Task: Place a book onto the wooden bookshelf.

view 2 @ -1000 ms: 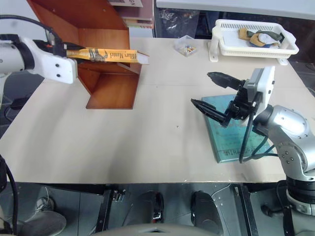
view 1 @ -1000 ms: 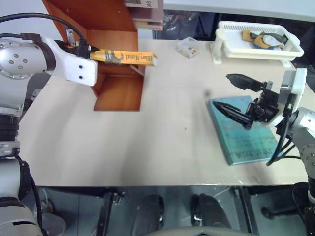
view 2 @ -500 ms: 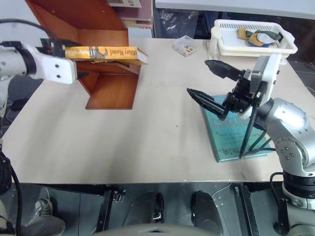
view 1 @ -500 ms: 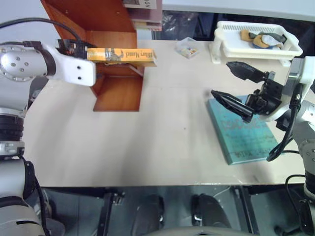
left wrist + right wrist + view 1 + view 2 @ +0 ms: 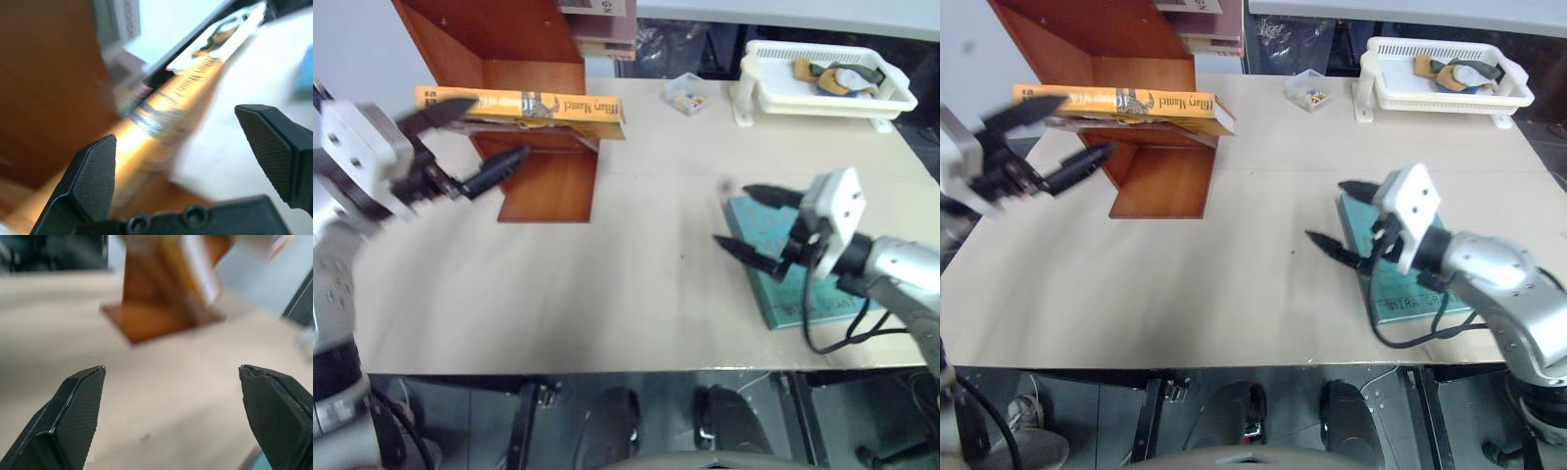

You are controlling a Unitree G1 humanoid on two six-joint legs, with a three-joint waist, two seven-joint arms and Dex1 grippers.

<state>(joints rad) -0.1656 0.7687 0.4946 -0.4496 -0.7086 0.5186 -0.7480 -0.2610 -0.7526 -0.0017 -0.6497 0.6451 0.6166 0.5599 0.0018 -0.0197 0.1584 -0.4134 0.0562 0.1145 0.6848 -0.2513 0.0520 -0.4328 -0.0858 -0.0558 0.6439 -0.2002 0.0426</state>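
book (image 5: 1126,103) flat on wooden bookshelf (image 5: 1111,44), both pincers spread

The large reddish-brown wooden bookshelf (image 5: 514,59) is cut off by the upper frame edge. The left pincer (image 5: 478,137) is motion-blurred beside it. In the left wrist view, lettering on the yellow-orange paperback book (image 5: 195,83) is smeared and unreadable. Contents of the small clear plastic box (image 5: 688,94), well right of the bookshelf, are too small to tell. The teal-green book (image 5: 793,284) is partly hidden behind the right pincer (image 5: 751,221).

Book (image 5: 524,104) flat on bookshelf (image 5: 524,59) ledge, table (image 5: 636,264) left-rear.
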